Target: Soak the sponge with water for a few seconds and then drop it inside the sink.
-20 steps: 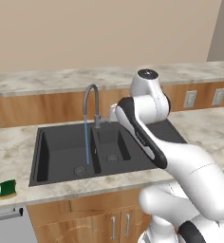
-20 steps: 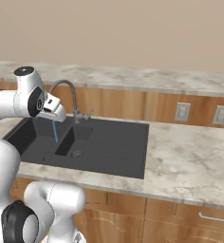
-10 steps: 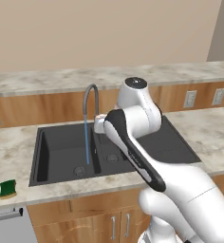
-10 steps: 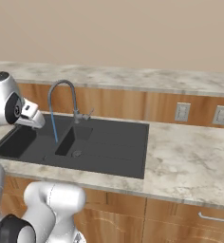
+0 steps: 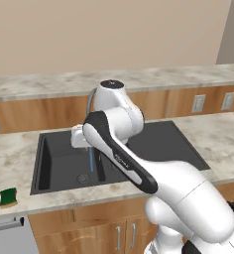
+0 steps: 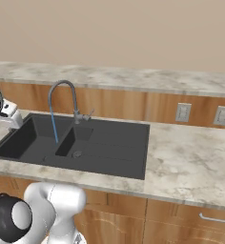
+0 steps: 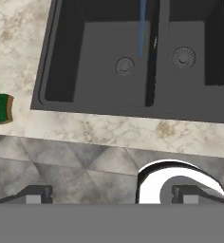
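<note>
While water (image 7: 142,28) is running from the faucet (image 6: 62,95) into the sink (image 5: 59,154), I am holding the gripper (image 7: 111,194) with its fingers spread apart and nothing between them. The sponge (image 7: 1,108) is lying on the marble counter (image 7: 104,130), off to the left of the gripper in the hand view, just beside the sink's edge. I am judging the risk as a descent that misses this small block, or a finger nudging it off the counter's front edge.
</note>
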